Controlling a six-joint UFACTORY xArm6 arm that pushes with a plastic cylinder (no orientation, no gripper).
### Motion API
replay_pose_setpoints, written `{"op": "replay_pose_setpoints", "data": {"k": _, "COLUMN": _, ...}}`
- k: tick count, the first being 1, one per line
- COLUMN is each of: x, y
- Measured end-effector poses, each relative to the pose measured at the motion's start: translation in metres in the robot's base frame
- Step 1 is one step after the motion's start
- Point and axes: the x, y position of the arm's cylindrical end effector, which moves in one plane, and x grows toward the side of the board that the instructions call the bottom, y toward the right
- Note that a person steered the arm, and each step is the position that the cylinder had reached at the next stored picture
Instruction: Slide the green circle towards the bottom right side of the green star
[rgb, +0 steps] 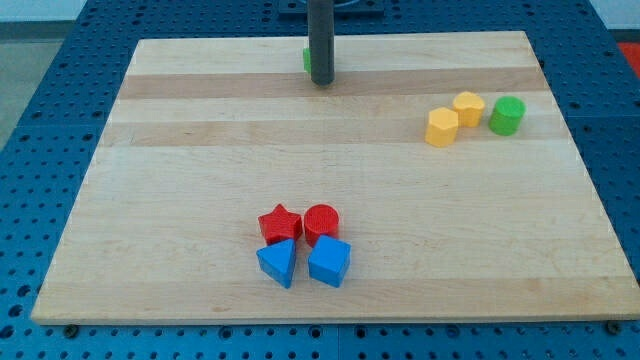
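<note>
my tip (321, 82) hiding green block (306, 59), green circle (507, 115) apart

All I can see of my arm is one straight, dark grey cylindrical rod (320, 40), smooth and matte, with a faint lighter sheen down its left side. My tip (321, 82) is a plain, rounded end, the same width as the shaft. No cables, screws or markings show.

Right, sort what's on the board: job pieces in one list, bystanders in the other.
Job:
- green circle, at the view's right beside the yellow blocks
- green block, mostly hidden behind my tip, presumably the green star

Lying about:
- two yellow blocks
- red star
- red circle
- blue triangle
- blue block
</note>
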Motion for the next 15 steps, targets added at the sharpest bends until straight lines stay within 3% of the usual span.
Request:
{"op": "replay_pose_setpoints", "data": {"k": 2, "x": -0.019, "y": 0.0}}
{"op": "replay_pose_setpoints", "data": {"k": 3, "x": -0.005, "y": 0.0}}
{"op": "replay_pose_setpoints", "data": {"k": 6, "x": 0.157, "y": 0.049}}
{"op": "replay_pose_setpoints", "data": {"k": 7, "x": 0.173, "y": 0.107}}
{"op": "replay_pose_setpoints", "data": {"k": 9, "x": 0.156, "y": 0.219}}
{"op": "replay_pose_setpoints", "data": {"k": 10, "x": 0.142, "y": 0.248}}
{"op": "replay_pose_setpoints", "data": {"k": 12, "x": 0.14, "y": 0.249}}
{"op": "replay_pose_setpoints", "data": {"k": 15, "x": 0.097, "y": 0.263}}
